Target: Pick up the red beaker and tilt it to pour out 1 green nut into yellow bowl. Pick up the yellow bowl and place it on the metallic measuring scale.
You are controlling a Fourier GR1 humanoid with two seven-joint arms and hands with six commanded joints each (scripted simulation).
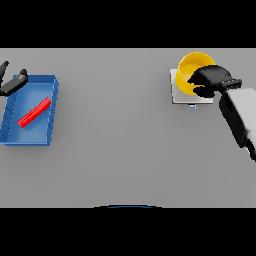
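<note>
Resting on the metallic measuring scale (176,95) at the table's far right, the yellow bowl (192,70) sits with our right hand (212,80) curled over its near rim, gripping it. We judge the placing nearly done: we should let go gently and lift straight up so the bowl stays centred. Far left, our left hand (12,84) hovers by a blue tray (52,107) holding a slim red object (34,111); whether its fingers are open, we cannot tell
</note>
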